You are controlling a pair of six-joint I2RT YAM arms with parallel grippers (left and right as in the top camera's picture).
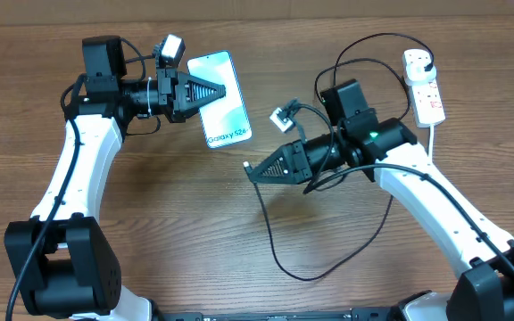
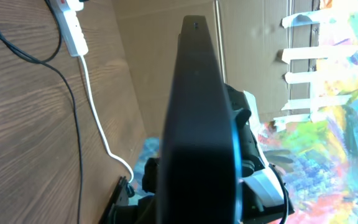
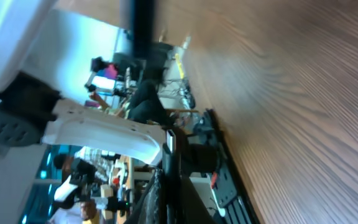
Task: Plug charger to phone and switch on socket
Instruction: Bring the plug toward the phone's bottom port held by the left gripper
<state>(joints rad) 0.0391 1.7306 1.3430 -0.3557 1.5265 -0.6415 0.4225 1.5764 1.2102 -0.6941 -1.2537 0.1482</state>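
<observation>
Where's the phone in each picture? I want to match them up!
Overhead: the phone is upper left of middle, screen up, in the left gripper.
Left wrist: its dark edge fills the middle, seen side-on.
Right wrist: too blurry to tell.
Shared landmark: the white socket, top right overhead, top left in the left wrist view; the wooden table shows in all three.

Both arms are brought inward, and each gripper is closed on something.
The left arm (image 1: 80, 169) is raised and swung sideways, and the left gripper (image 1: 211, 91) is clamped over the left edge of the phone (image 1: 228, 120). The right arm (image 1: 440, 205) is reached in from the right of the phone. The right gripper (image 1: 252, 169) is held just below and right of the phone, jaws pinched on the charger (image 1: 269, 236) tip.
</observation>
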